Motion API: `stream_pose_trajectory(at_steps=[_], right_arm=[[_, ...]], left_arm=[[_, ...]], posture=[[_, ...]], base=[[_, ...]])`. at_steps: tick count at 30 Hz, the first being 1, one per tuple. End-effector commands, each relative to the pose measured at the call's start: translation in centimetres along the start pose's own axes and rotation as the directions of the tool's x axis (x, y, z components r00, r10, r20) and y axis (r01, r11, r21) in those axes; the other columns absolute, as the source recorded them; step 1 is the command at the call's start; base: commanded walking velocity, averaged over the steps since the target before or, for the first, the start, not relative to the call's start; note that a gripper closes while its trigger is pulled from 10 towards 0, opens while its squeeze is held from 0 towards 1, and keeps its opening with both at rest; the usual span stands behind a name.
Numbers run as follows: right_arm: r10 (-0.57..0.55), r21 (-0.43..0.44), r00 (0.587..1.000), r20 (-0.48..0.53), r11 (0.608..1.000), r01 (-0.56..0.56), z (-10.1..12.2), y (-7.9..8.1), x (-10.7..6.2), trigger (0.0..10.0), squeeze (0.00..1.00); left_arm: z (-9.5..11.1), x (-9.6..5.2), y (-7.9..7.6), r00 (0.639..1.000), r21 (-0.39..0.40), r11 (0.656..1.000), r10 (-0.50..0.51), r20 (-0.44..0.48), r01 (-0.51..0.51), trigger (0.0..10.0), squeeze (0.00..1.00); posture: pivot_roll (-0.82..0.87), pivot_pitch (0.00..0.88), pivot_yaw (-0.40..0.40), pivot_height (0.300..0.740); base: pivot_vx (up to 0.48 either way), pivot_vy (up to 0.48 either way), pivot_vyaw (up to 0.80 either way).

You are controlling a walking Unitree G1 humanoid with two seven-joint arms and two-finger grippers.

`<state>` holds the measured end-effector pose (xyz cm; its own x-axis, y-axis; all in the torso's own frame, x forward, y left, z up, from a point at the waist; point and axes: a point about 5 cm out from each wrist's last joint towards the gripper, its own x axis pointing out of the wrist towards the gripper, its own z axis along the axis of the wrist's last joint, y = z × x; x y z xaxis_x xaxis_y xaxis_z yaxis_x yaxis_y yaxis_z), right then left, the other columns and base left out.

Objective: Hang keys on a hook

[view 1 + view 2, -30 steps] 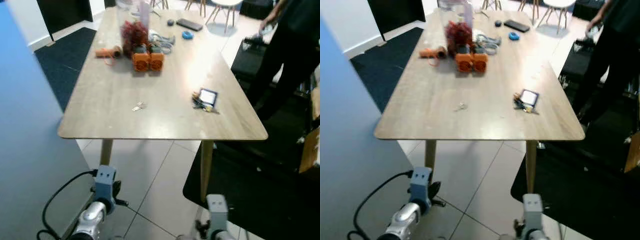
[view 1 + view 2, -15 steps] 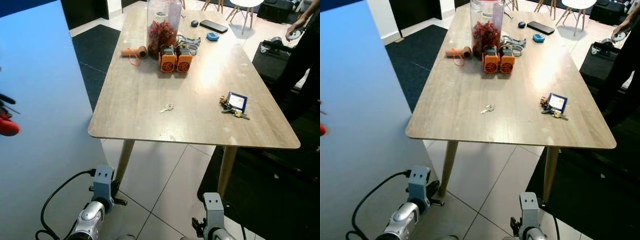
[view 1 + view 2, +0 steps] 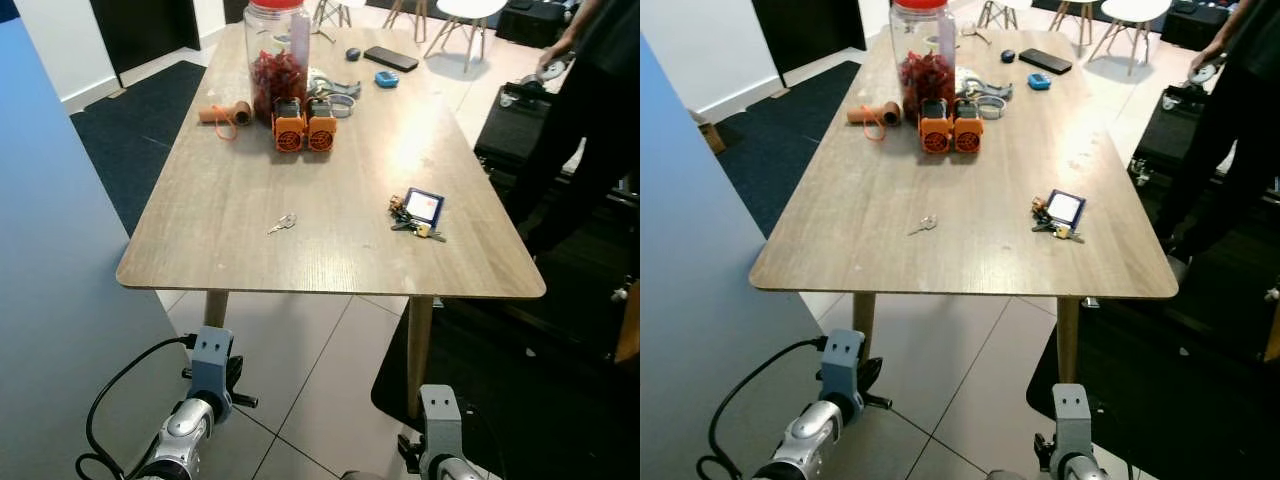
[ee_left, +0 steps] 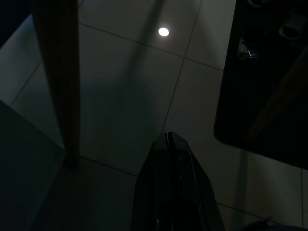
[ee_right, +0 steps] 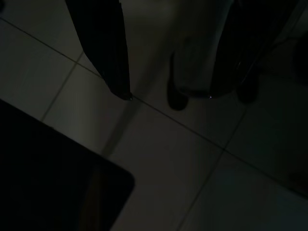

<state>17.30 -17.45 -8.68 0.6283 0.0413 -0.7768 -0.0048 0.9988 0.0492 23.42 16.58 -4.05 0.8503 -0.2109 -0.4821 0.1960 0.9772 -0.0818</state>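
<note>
On my far left stands a blue panel [image 3: 50, 260], and just below it my left gripper [image 4: 168, 137] hangs idle over the tiled floor [image 3: 300, 350], its two black fingers pressed flat together with nothing between them. Moving across, the wooden table [image 3: 250, 260] is right in front of me, and near its front edge lies a single small key [image 3: 281, 223], loose and flat on the wood. Behind it stand a jar of red things [image 3: 277, 60] and two orange blocks [image 3: 303, 130]. Further right, close to the table's right edge, sits the key bunch with a blue tag [image 3: 418, 212], and that is what I judge I'm after. A person in dark clothes [image 3: 590, 110] stands beside the table's right edge. My right gripper [image 5: 163, 96] hangs low over the floor too, fingers spread apart, holding nothing. To do this well I should step in square to the table, lift the right arm clear of the edge, and come down on the ring rather than the flat tag, so the bunch dangles free for a hook I cannot yet see.
</note>
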Motion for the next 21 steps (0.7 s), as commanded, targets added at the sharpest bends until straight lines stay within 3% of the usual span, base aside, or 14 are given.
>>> stream_pose_trajectory(at_steps=[1, 14, 21], right_arm=[[-0.002, 0.006, 1.000, -0.015, 1.000, 0.002, -0.31, 0.02, -0.05, 10.0, 0.00], [-0.004, 0.005, 1.000, -0.018, 1.000, 0.004, -0.44, -0.05, -0.10, 10.0, 0.00], [-0.003, 0.004, 1.000, -0.019, 1.000, 0.003, -0.56, -0.02, -0.13, 10.0, 0.00]], left_arm=[[-0.37, -0.06, -0.21, 1.000, -0.011, 1.000, -0.002, -0.016, 0.002, 10.0, 0.00], [-0.39, -0.05, -0.34, 1.000, -0.014, 1.000, 0.002, -0.012, -0.002, 10.0, 0.00], [-0.43, -0.08, -0.35, 1.000, -0.018, 1.000, 0.002, -0.012, -0.002, 10.0, 0.00]], posture=[[0.06, 0.058, -0.033, 0.740], [0.06, 0.057, -0.034, 0.740], [0.06, 0.058, -0.035, 0.740]], base=[[0.000, 0.000, 0.00], [0.000, 0.000, 0.00], [-0.294, 0.000, 0.00]])
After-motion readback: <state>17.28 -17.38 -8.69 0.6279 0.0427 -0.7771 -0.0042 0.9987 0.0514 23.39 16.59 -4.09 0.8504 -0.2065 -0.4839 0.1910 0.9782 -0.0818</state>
